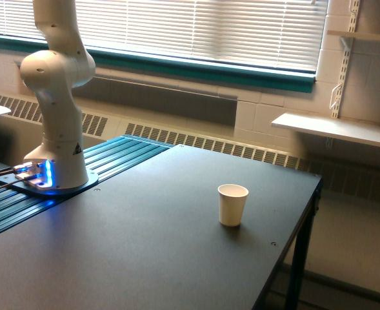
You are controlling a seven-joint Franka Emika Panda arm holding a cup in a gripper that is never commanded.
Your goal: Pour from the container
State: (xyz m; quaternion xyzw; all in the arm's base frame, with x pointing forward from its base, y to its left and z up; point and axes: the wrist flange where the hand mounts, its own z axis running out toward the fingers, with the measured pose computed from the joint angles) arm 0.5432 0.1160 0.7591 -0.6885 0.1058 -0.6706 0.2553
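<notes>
**Fig. Table scene w/ paper cup and arm base, exterior view**

The clear plastic container is not in view; its place cannot be told. The pincer is also out of frame, so whether its fingers are apart, together or clamped on sth. cannot be told. Only the arm's lower part (54, 97) shows: white base column and rounded joint, rising out of the top edge at the exterior view's left. The base stands upright on a round foot, w/ blue lights (42, 174) glowing low on its side.

A white paper cup (232, 205) stands upright on the dark table (144, 245), mouth open upward, toward the exterior view's right and well apart from the arm base. Contents not visible.

Beside the base, a teal ribbed panel (106, 165) lies along the table's far-left part.

Behind: window blinds (196, 29), a radiator grille (202, 142) along the wall, and a white shelf (335, 129) at the exterior view's right.
</notes>
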